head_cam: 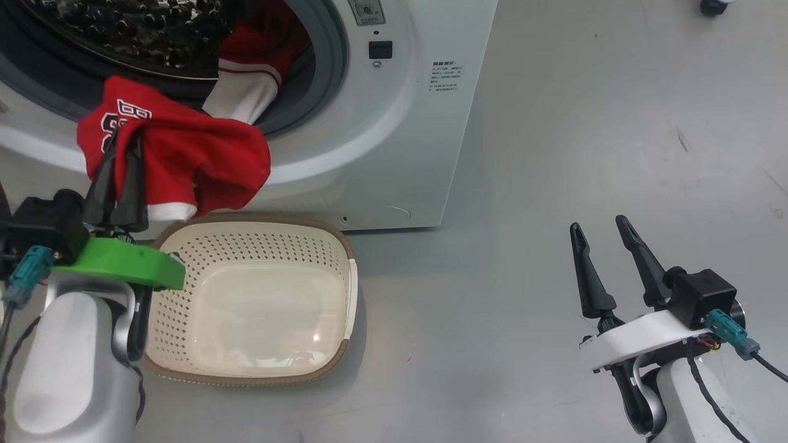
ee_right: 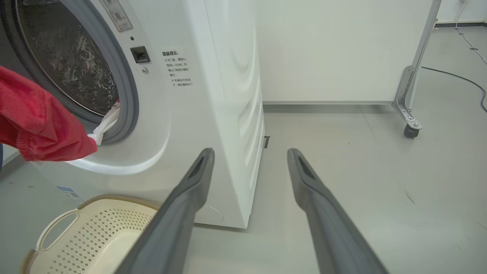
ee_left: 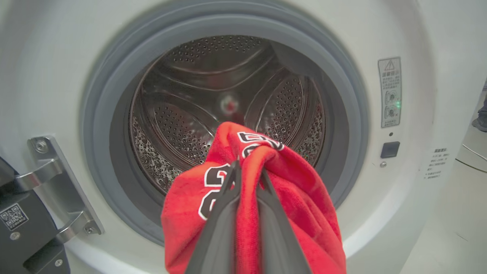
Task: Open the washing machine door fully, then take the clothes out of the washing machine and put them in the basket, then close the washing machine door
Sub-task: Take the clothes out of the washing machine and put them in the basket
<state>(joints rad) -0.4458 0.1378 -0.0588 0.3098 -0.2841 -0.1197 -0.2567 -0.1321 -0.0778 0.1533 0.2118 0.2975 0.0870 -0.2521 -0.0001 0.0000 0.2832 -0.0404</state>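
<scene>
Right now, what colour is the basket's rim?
Brown rim, woven-look; basket cream. Head view shows it best.

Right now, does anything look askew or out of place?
Nothing damaged or spilled. The clothes, clamped in the left end effector, are only partly out: a white part lies across the grey seal of the washing machine.

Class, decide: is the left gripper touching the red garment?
Touching. The left wrist view shows the left gripper pinching a fold of the red garment.
</scene>
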